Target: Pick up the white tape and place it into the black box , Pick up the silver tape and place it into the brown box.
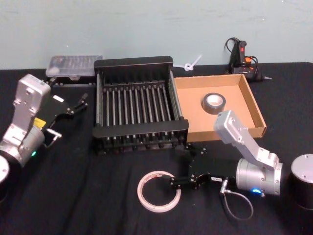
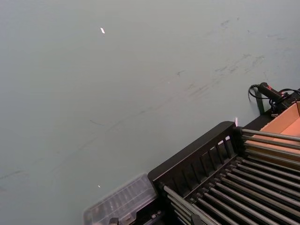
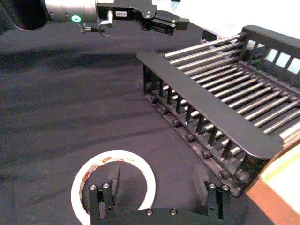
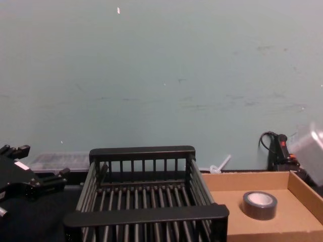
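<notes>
Head view, right end effector (image 1: 180, 182) spread wide, touching the white tape's (image 1: 159, 191) right edge, tape flat on table.

black box (image 1: 134, 105) at table centre; brown box (image 1: 222, 105) touching it at 3 o'clock, silver tape (image 1: 214, 103) inside. White tape (image 1: 159, 191) on table at 6 o'clock of black box. Clear case (image 1: 73, 66) at its 10 o'clock.

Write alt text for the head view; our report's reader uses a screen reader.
The right gripper, open, sits beside the flat white tape roll on black cloth, before an empty black slatted crate. A grey tape roll lies in the tan cardboard box; the left gripper hangs left.
</notes>
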